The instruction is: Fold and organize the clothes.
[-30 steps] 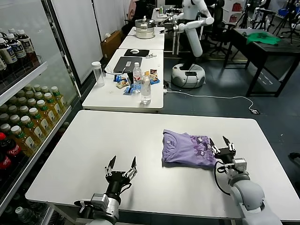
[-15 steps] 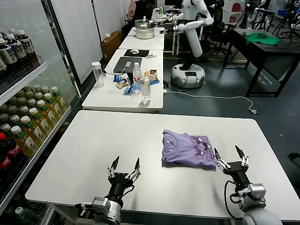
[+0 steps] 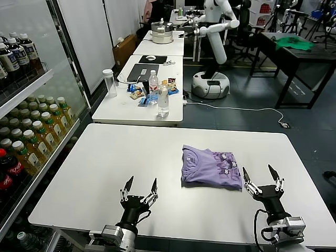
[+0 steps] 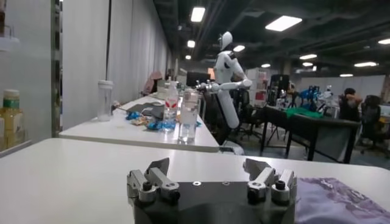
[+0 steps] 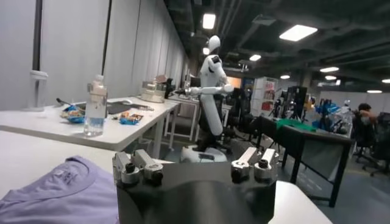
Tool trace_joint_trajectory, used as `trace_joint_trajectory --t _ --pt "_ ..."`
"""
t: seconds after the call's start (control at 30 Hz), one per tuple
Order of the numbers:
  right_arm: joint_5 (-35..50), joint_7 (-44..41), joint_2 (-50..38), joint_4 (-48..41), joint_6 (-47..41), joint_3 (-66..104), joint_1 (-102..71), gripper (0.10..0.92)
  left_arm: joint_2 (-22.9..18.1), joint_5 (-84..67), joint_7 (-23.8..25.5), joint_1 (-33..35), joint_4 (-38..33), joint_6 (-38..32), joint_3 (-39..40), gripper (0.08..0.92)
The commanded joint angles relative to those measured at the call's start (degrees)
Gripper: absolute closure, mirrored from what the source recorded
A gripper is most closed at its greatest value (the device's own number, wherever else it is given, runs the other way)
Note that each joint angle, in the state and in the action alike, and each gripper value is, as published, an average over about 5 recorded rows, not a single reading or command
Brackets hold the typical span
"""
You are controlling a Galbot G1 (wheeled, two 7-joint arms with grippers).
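Folded lavender T-shirt (image 3: 211, 166) (prints up)

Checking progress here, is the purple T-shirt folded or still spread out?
Folded: the T-shirt lies as a compact rectangle on the white table, sleeves tucked in, neither gripper touching it.

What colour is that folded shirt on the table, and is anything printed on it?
Light purple T-shirt, with small dark-and-white cartoon prints along one side; the head view shows it best.

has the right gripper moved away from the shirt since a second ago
Yes. The right gripper has pulled back toward the table's near edge, open and clear of the folded T-shirt, whose edge it touched before.
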Motion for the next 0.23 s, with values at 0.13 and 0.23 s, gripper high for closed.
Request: trace_joint_trajectory --t 0.13,0.23 --pt "-2.13 1.27 1.31 2.33 0.44 0.01 -2.41 0.203 -0.18 1.13 0.68 0.76 -0.89 -0.30 -0.59 0.177" --pt "-2.44 1.83 1.70 2.47 0.14 -0.14 -2.40 0.203 -0.18 1.11 0.78 0.74 -1.00 -0.32 -0.75 0.177"
